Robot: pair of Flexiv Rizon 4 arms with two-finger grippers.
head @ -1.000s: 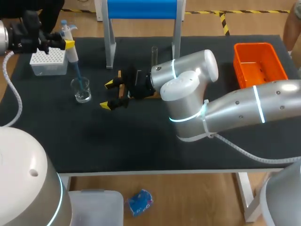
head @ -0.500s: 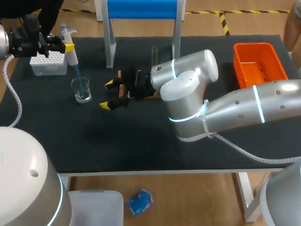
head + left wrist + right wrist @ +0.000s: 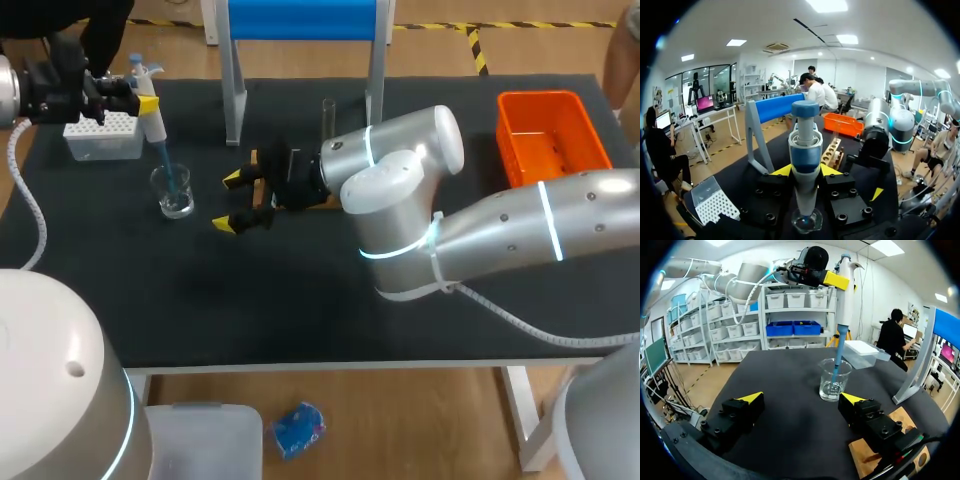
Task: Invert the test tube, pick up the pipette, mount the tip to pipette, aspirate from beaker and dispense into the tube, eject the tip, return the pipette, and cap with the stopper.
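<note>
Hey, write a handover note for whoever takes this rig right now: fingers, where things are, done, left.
Left gripper: shut on the pipette, its blue tip dipped in the beaker.
Right gripper: open, empty, near the beaker.
Test tube: upright behind the right arm. Tip box: beside the left gripper.
Done: pipette picked up, tip mounted.
Left: aspirate if not drawn, dispense into the tube, eject tip, return pipette, cap.

A robotics lab set up for wet-bench work: the black-topped counter (image 3: 300,300) carries a pipette (image 3: 150,95), a glass beaker (image 3: 175,192), a white box of tips (image 3: 103,137), a test tube (image 3: 328,118), a wooden rack (image 3: 832,152) and an orange bin (image 3: 552,135), with the left arm (image 3: 15,88) and right arm (image 3: 500,235) over it.
</note>
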